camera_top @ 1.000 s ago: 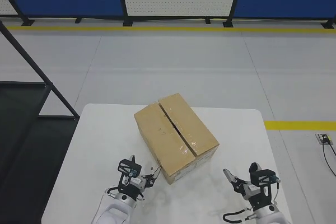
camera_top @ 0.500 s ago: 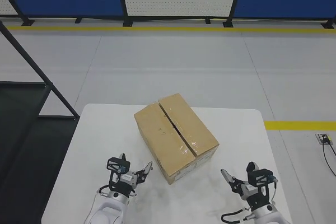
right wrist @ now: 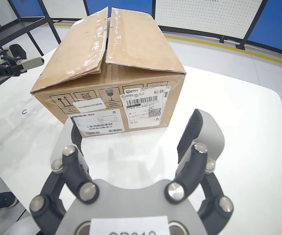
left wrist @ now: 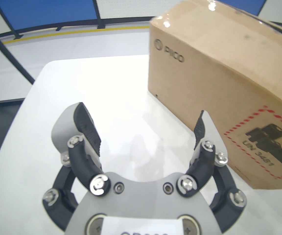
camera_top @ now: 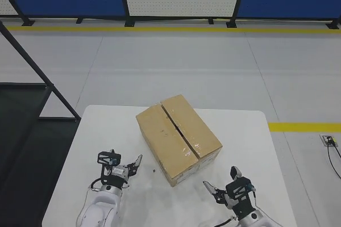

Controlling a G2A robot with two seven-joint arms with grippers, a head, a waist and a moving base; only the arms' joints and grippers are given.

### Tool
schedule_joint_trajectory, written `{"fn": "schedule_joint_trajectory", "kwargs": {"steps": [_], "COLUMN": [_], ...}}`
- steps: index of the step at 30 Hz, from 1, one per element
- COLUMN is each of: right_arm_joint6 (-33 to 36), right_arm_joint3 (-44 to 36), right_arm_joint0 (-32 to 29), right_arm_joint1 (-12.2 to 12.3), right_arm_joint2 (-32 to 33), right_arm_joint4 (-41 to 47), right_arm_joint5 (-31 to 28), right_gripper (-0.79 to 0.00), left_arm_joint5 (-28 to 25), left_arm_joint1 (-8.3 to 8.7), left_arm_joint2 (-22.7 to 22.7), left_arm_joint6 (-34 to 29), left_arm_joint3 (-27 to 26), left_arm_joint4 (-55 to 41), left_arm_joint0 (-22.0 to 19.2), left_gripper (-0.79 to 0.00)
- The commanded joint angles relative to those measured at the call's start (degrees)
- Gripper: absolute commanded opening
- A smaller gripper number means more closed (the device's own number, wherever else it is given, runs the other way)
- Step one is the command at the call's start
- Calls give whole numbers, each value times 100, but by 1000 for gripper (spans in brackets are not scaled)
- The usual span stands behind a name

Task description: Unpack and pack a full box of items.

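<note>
worktop (camera_top: 238,127), white with rounded corners, carries everything i have to deal with. on it sits the cardboard box (camera_top: 179,138), closed, its two top flaps (right wrist: 131,42) not quite meeting along a seam (right wrist: 106,37) edged with glossy tape. one flap's near corner is creased and lifted a little. whatever the box holds is hidden, so i judge unpacking has not begun.

the box's long axis, and the seam with it, runs away from me and slants toward my left as it goes. one long side faces my left end effector (left wrist: 141,113), and the labelled short end faces my right end effector (right wrist: 136,123). both sit on my near side of the box, one at each flank, near it but not touching. i can't say which is nearer. both are spread wide apart with nothing held.

as i judge it, the coming move turns on getting above that seam, so either arm must rise over the box's near top edge. the lifted flap corner lies at the end my right arm faces.

smallest is a dark c-shaped bit (right wrist: 24,111) on the worktop, between the box and my left arm. whether it is a mark or a loose piece, i can't tell.
</note>
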Motion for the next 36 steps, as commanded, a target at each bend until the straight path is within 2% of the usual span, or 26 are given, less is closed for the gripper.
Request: {"fn": "schedule_joint_trajectory", "kwargs": {"steps": [1,4,9,28,33,36], "right_arm_joint6": [-55,-127,-235,-531,-580,-598], "right_arm_joint3": [71,146,218,385,379,365], "right_arm_joint0": [11,-40,-169,-425,-466,-487], "right_arm_joint1": [-10,-7,3,7,4,1], "right_arm_joint2": [52,201,467,907,955,972], "right_arm_joint4": [126,291,547,901,895,898], "right_arm_joint5": [78,49,-26,-316,-347,-362], "right_gripper": [0,0,0,0,0,0], "left_arm_joint5": [-235,-544,-755,-825,-808,-671], "left_arm_joint1": [-9,-28,-74,-316,-359,-345], "left_arm_joint2": [208,517,837,1809,1946,1776], "left_arm_joint6": [-72,-134,-241,-410,-391,-267], "left_arm_joint3": [66,174,302,479,519,362], "left_arm_joint4": [223,547,733,991,1096,1048], "left_arm_joint0": [-49,-149,-317,-783,-798,-686], "left_gripper": [0,0,0,0,0,0]}}
